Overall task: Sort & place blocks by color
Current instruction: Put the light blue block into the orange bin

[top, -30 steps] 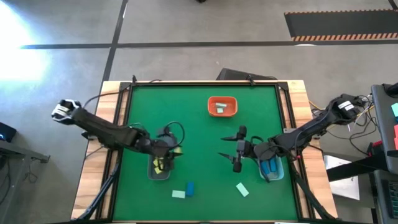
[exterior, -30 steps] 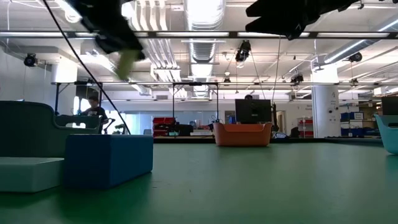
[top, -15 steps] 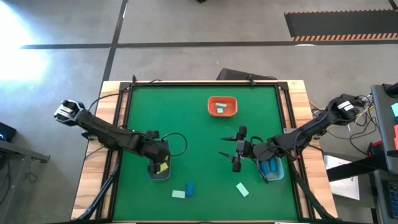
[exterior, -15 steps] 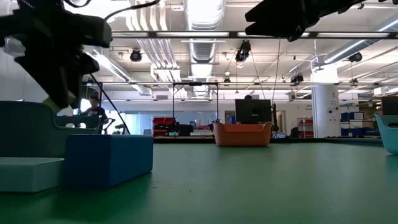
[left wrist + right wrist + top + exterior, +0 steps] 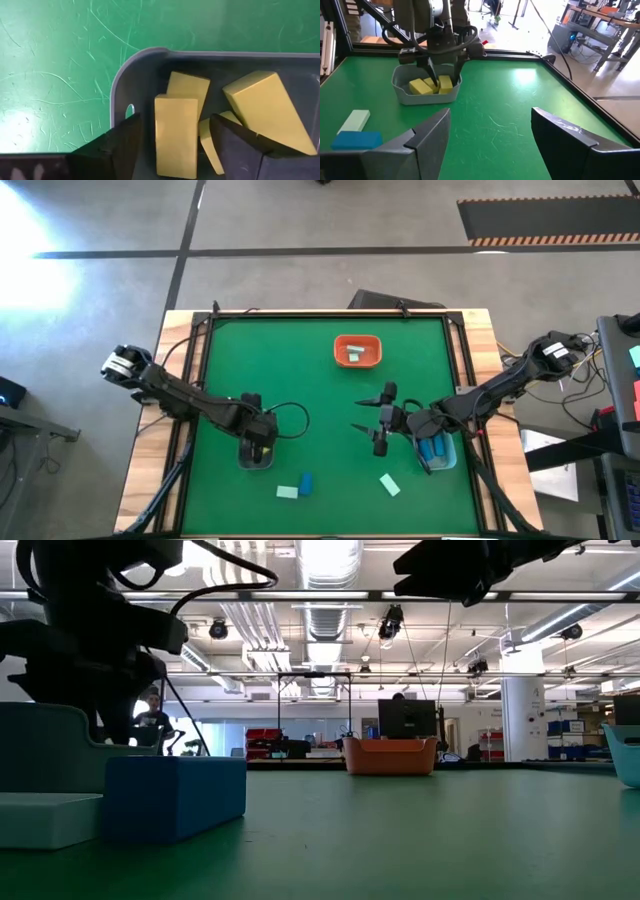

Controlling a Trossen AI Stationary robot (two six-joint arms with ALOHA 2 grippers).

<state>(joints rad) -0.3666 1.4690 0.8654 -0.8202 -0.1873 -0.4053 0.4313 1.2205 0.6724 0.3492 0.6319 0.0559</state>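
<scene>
My left gripper (image 5: 257,442) reaches down into the grey bin (image 5: 255,461), open. In the left wrist view its fingers (image 5: 175,120) stand on either side of a yellow block (image 5: 175,135) without touching it. That block lies flat in the bin (image 5: 131,70) beside three other yellow blocks (image 5: 265,107). My right gripper (image 5: 364,418) hangs open and empty above the table's middle right (image 5: 490,132). A blue block (image 5: 306,480) and two mint blocks (image 5: 287,492) (image 5: 389,484) lie flat on the green mat near the front edge.
An orange tray (image 5: 357,340) holding a mint block stands at the far middle. A bluish bin (image 5: 447,458) with blue blocks stands at the right, under my right arm. In the low view the blue block (image 5: 175,795) and a mint block (image 5: 45,820) lie close to the camera.
My left gripper has gone toward the table's near left and down into the grey bin with a yellow block. That block now lies in the bin between its fingers. My right arm has kept still.
</scene>
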